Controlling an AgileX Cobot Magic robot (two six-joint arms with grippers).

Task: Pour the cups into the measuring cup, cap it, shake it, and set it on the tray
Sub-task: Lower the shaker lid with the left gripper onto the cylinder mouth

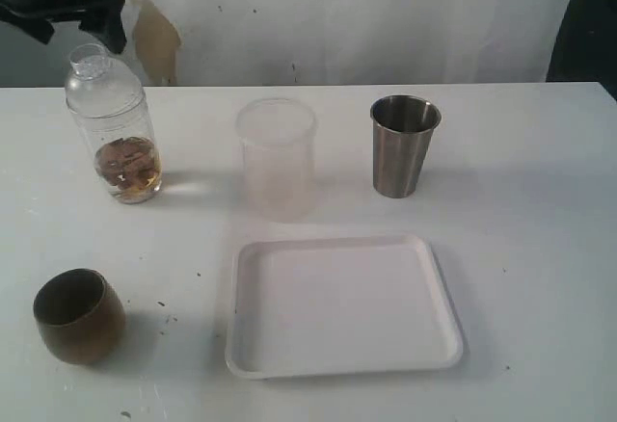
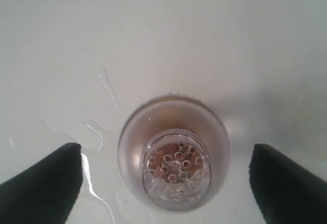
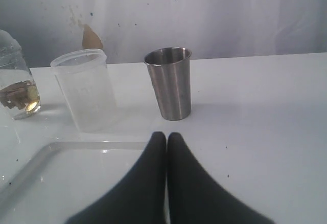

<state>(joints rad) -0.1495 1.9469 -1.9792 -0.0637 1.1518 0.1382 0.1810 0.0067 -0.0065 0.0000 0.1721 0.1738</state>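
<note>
Clear and see-through, the measuring cup (image 1: pixel 113 133) stands on the white desk (image 1: pixel 540 249) at its far left, well apart from the tray (image 1: pixel 337 311). A domed clear cap (image 1: pixel 92 64) with a ring of small strainer holes sits on it. Amber liquid with brownish pieces fills only the bottom part.

The left gripper (image 2: pixel 164 152) hangs directly above the cap, spread wide. Its dark fingers (image 2: pixel 46 183) stand on either side, clear of the cup in the left wrist view. Wet streaks and drops (image 2: pixel 92 137) lie on the desk beside the cup.

The frosted cup (image 1: pixel 278 157) stands between the measuring cup and the steel tumbler (image 1: pixel 404 145), just behind the tray's far rim. The brown cup (image 1: pixel 79 316) sits near the front left, beside the tray.

The right gripper (image 3: pixel 166 138) is pressed together, holding nothing, well above the desk.
</note>
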